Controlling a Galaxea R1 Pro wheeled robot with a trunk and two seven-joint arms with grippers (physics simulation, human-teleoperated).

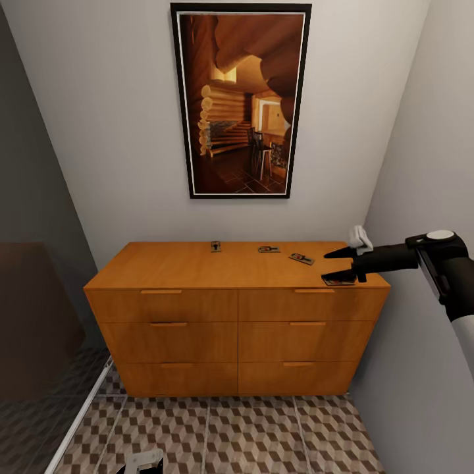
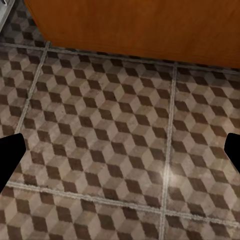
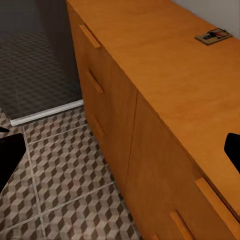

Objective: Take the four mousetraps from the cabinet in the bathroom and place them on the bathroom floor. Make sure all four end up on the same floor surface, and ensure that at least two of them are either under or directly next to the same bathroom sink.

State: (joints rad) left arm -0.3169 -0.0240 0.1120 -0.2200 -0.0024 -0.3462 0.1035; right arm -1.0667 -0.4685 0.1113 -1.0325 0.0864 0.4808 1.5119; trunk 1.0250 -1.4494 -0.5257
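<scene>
From the head view, four mousetraps (image 1: 216, 246) lie on the cabinet (image 1: 197, 266) top, the rightmost at its front right corner beneath the right gripper's (image 1: 342, 264) nearer finger, close to the side wall. The left wrist view shows open bathroom floor (image 2: 115, 150) before the cabinet base, fingers apart. The right wrist view shows one trap near the cabinet's back edge.

The right arm (image 1: 454, 283) is black with a white round cap on top and a white lower shell. Its pincer (image 1: 342, 264) has two pointed black fingers and a white piece behind.
</scene>
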